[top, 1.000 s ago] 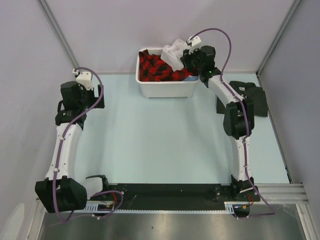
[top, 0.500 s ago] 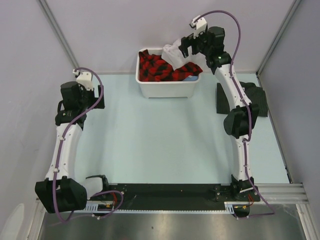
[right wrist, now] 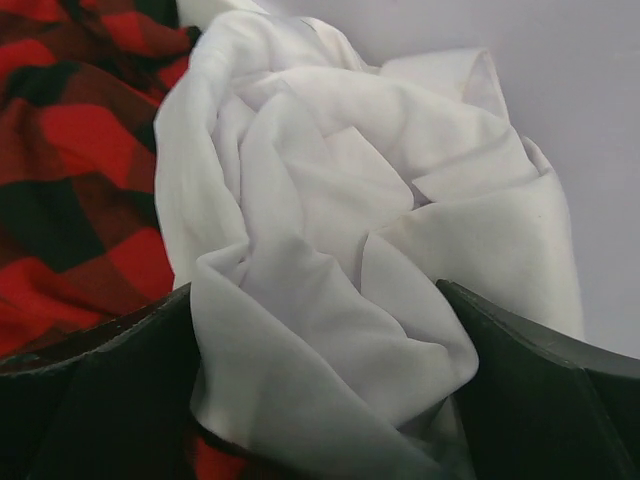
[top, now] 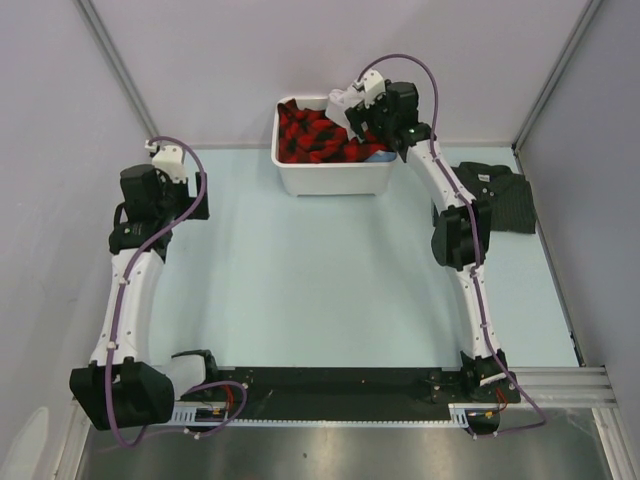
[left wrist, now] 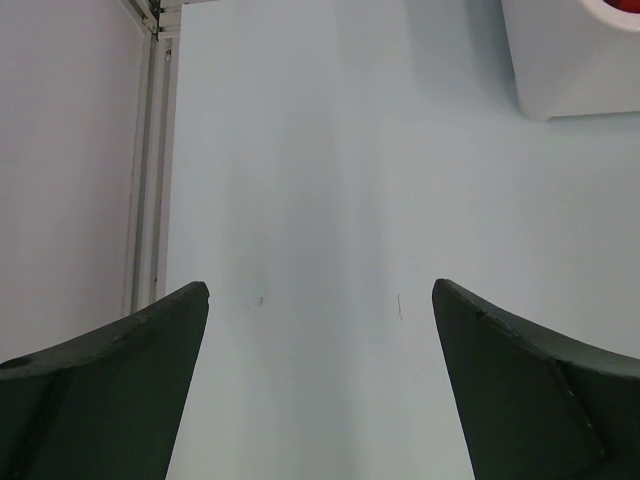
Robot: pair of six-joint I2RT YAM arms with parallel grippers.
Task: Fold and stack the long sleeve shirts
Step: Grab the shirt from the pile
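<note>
The right end effector (right wrist: 315, 295) is spread wide over the tub (top: 330, 178). The crumpled white shirt (right wrist: 340, 190) sits between its fingers, next to red checked cloth (right wrist: 70, 170). The dark striped shirt (top: 503, 195) lies on the counter (top: 300, 270), near the right arm. The left end effector (left wrist: 320, 290) is spread wide too, above the counter.

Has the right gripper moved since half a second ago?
Yes. The right gripper moved left and nearer, from the tub's far right corner to the white shirt.
</note>
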